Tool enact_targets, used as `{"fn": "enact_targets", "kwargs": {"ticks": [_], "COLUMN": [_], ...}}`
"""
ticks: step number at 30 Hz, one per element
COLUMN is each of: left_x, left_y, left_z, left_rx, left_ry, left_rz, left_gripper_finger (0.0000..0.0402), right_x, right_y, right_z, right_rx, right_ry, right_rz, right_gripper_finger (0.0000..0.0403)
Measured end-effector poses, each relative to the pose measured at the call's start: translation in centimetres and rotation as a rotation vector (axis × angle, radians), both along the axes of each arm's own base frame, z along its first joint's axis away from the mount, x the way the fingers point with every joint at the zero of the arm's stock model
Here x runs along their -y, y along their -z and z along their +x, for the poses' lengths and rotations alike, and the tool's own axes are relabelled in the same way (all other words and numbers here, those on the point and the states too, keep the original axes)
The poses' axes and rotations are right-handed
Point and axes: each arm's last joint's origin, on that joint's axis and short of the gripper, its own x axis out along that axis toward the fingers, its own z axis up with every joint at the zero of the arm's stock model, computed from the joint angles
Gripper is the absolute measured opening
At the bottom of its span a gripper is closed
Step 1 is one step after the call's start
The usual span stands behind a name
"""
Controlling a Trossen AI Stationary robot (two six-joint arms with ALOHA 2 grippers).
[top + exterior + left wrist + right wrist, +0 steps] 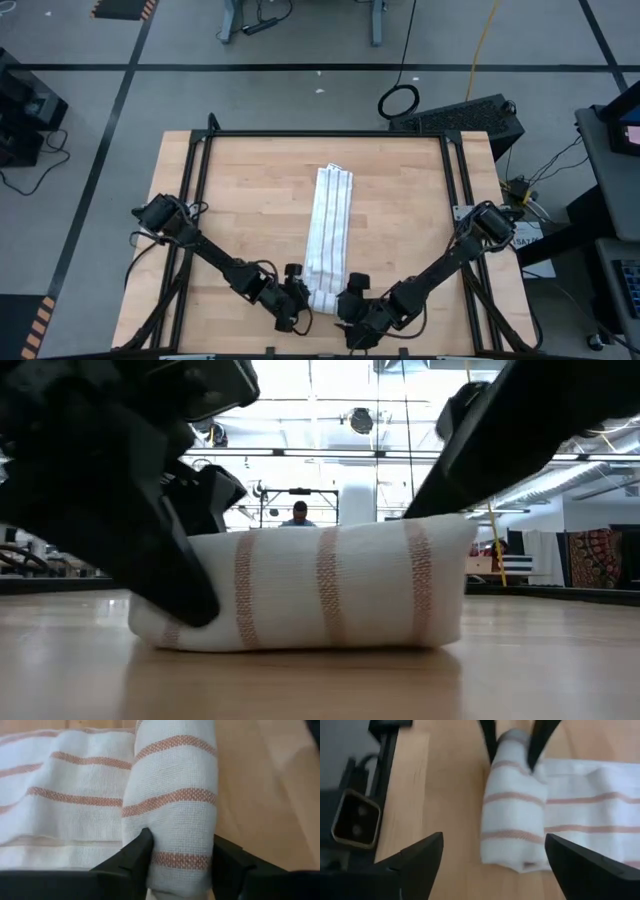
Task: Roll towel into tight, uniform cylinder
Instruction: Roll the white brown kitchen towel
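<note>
The towel point(330, 235) lies on the table point(240, 200), a long strip rolled at its 6 o'clock end. Left gripper point(181, 865) fingers pinch that roll. Right gripper point(492, 857) fingers spread wide, clear of it.

A robotics lab or workshop hall: a wooden table point(260, 200) in a black metal frame point(320, 134) stands on a grey floor marked with black tape lines point(300, 67), with cables point(400, 100) and electronic gear point(470, 115) lying around it. The level view shows a high ceiling with lights, a fan point(361, 420), distant metal racks and a person point(299, 513) at work behind
</note>
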Motion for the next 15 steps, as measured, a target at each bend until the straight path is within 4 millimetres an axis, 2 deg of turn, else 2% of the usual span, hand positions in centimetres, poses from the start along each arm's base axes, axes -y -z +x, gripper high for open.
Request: {"fn": "enact_targets", "kwargs": {"ticks": [7,15], "left_x": [-1.0,-3.5], "left_y": [-0.6,-1.9], "left_z": [0.6,1.6], "left_rx": [-0.084,-0.143], "left_ry": [0.023,0.01], "left_rz": [-0.181,-0.329], "left_gripper_finger": [0.0118,0.0096], "right_x": [-0.5,-0.8], "right_y": [-0.2,-0.2], "right_z": [-0.4,-0.6], "right_rx": [0.059,0.038], "right_ry": [0.11,0.091], "right_rz": [0.007,0.051], "right_gripper_finger": [0.033,0.0309]}}
